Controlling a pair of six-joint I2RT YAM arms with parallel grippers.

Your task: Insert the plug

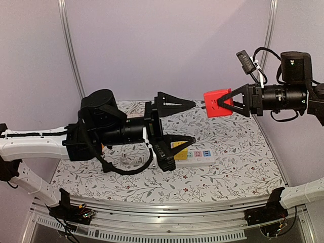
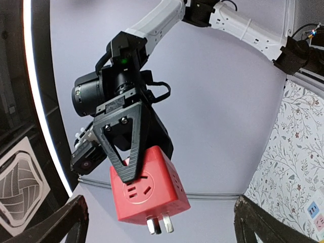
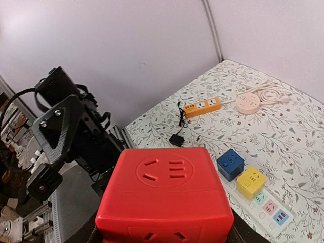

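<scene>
Red and boxy, the cube plug (image 1: pixel 217 103) hangs at upper right of the top view, pinched by the right claw (image 1: pixel 234 101). The left claw (image 1: pixel 194 121) is spread wide and empty, facing it from centre frame. The white power strip (image 1: pixel 200 156) lies on the table below, nearer the left claw.

Left wrist view: the prongs (image 2: pixel 159 224) jut from the plug's lower face toward this camera, so they lie sideways rather than tableward.

Right wrist view: the strip sits lower right beyond the plug, carrying a blue cube (image 3: pixel 230 164) and a yellow cube (image 3: pixel 251 182).
</scene>
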